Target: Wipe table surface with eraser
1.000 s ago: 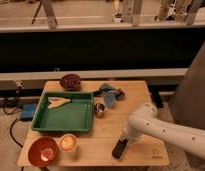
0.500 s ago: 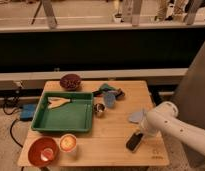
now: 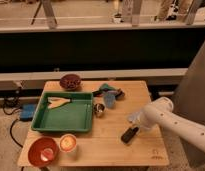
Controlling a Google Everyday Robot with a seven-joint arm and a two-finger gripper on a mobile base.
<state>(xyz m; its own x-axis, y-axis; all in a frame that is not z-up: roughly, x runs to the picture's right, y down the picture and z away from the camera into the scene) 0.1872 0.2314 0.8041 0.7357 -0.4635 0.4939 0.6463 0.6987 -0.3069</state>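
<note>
The table surface (image 3: 108, 150) is a light tan wooden top in the middle of the camera view. The eraser (image 3: 129, 134), a small black oblong block, lies tilted on the right front part of the table. My gripper (image 3: 132, 127) hangs at the end of the white arm that reaches in from the right. It sits right over the eraser's upper end and is shut on it, pressing it on the wood.
A green tray (image 3: 38, 126) with a wooden spatula (image 3: 58, 102) takes the left middle. A dark round bowl (image 3: 70, 81) stands at the back. A teal-and-black object (image 3: 108, 90), a blue cup (image 3: 110, 99) and a small metal cup (image 3: 99, 109) stand mid-table. A red bowl (image 3: 42, 151) and a small cup (image 3: 67, 143) are front left.
The arm has carried the eraser from the front of the table to the right, then back a little to the left and further from the front edge.
</note>
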